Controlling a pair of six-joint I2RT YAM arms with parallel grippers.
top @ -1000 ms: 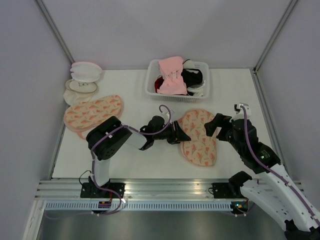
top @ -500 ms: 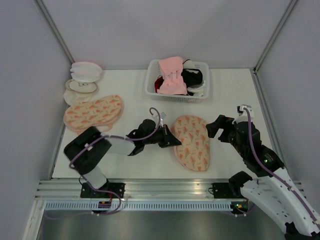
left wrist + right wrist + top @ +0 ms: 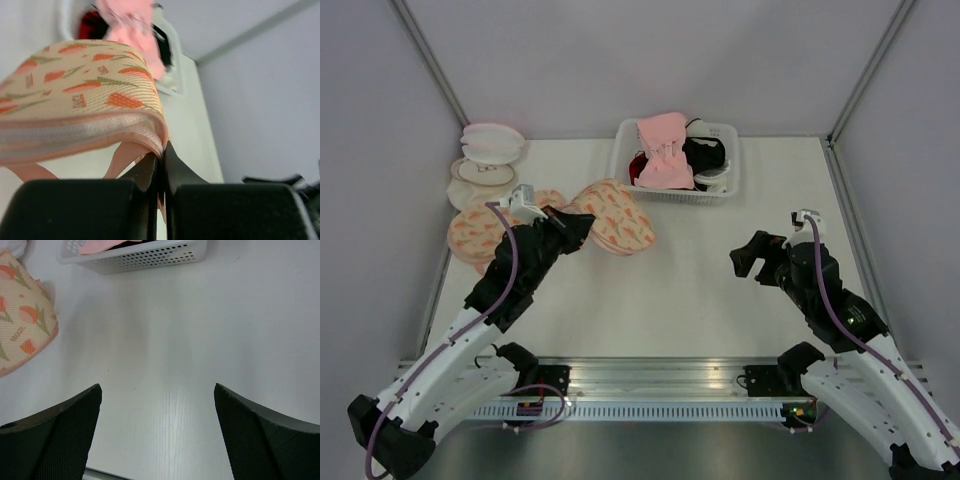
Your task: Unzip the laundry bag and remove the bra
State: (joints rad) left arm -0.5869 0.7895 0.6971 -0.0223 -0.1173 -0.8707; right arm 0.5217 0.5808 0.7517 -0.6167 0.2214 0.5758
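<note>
Left hand: clamped on the bag's pink edge
Bag: just in front of basket
Bra: in basket
Right hand: jaws spread wide, empty, above counter

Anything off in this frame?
One carrot-print bag isn't lying flat: the left fingers are shut on its pink strap and it's held up tilted, next to the second matching bag. In the basket, a pink garment is heaped above the rim. Nothing spilled or damaged that I can see.
</note>
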